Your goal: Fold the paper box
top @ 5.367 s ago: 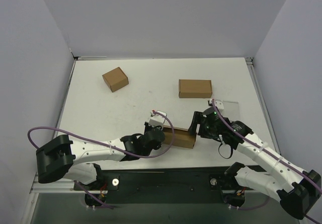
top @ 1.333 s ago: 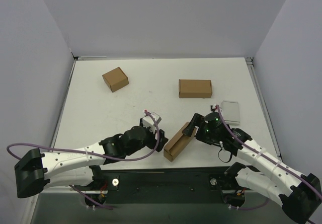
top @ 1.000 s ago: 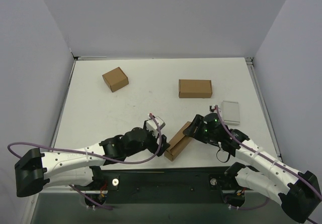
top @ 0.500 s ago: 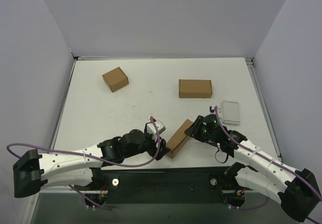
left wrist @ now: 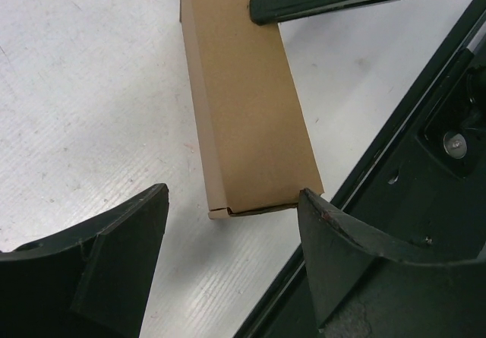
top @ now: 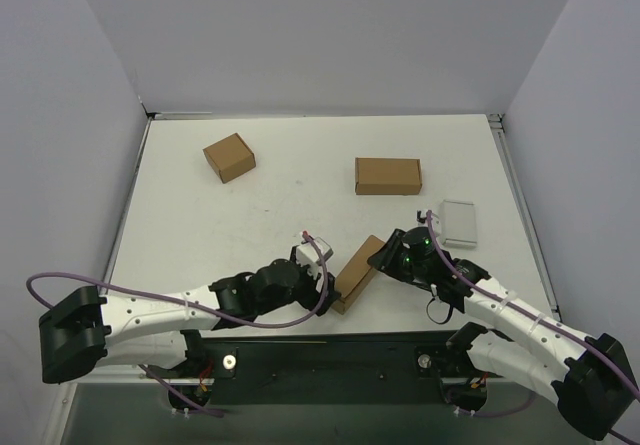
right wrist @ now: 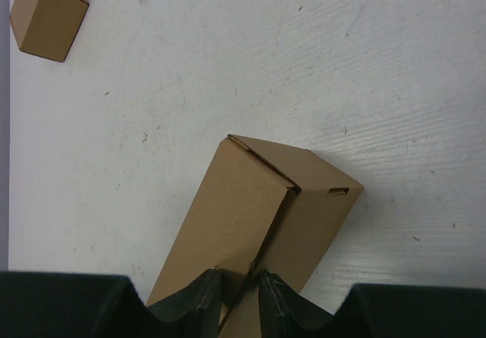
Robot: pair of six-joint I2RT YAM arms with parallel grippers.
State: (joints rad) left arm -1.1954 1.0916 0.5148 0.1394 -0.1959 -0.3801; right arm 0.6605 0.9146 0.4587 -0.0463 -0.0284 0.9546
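Note:
The paper box is an oblong brown cardboard box lying diagonally near the table's front edge. In the right wrist view the paper box runs up from my right gripper, which is shut on the edge of its top panel beside an open seam. My right gripper holds the far end. My left gripper is at the near end. In the left wrist view my left gripper stands open, and the box's near end lies just between the fingertips, close to the right finger.
A smaller squarish carton sits at the back left. Another brown box is at the back centre and a pale grey case lies on the right. The black front rail runs right next to the box.
My right gripper has closed on the box's top panel. The box has swung a little steeper. My left gripper has shifted toward the box's near end, and has opened.

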